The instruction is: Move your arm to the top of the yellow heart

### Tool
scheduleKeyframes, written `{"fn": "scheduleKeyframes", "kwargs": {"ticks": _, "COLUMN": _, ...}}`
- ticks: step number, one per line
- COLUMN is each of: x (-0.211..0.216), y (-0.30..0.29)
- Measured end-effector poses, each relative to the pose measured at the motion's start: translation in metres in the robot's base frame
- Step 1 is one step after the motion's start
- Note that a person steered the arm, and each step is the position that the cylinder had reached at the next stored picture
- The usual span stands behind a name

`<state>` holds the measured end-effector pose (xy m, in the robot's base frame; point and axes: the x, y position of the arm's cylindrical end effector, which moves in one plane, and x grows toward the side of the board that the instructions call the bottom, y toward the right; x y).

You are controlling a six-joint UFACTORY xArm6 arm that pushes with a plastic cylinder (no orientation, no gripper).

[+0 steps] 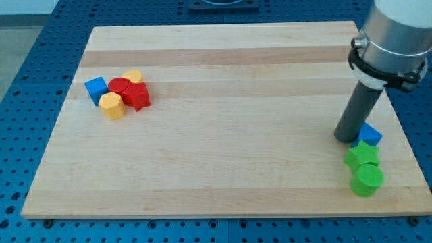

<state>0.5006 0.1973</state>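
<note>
The yellow heart [133, 75] lies at the view's left, at the top right of a tight cluster, touching a red round block [119, 86] and a red star [138, 96]. A blue cube [96, 88] and a yellow hexagon [112, 106] complete the cluster. My tip [347, 139] is far away at the view's right, just left of a blue block [369, 134] and touching or nearly touching it.
A green star [362, 156] and a green round block [366, 180] sit below the blue block near the board's right edge. The wooden board [216, 135] lies on a blue perforated table. The arm's grey body [395, 34] rises at the top right.
</note>
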Motion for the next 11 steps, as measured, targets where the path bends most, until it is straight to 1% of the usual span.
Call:
{"fn": "scheduleKeyframes", "kwargs": {"ticks": 1, "x": 0.000, "y": 0.001}}
{"fn": "scheduleKeyframes", "kwargs": {"ticks": 2, "x": -0.003, "y": -0.026}}
{"fn": "scheduleKeyframes", "kwargs": {"ticks": 3, "x": -0.019, "y": -0.067}}
{"fn": "scheduleKeyframes", "kwargs": {"ticks": 4, "x": -0.051, "y": -0.107}}
{"fn": "scheduleKeyframes", "kwargs": {"ticks": 5, "x": -0.095, "y": -0.144}}
{"fn": "scheduleKeyframes", "kwargs": {"ticks": 7, "x": -0.168, "y": -0.210}}
{"fn": "scheduleKeyframes", "kwargs": {"ticks": 8, "x": -0.190, "y": -0.252}}
{"fn": "scheduleKeyframes", "kwargs": {"ticks": 9, "x": -0.198, "y": -0.298}}
{"fn": "scheduleKeyframes", "kwargs": {"ticks": 11, "x": -0.198, "y": -0.396}}
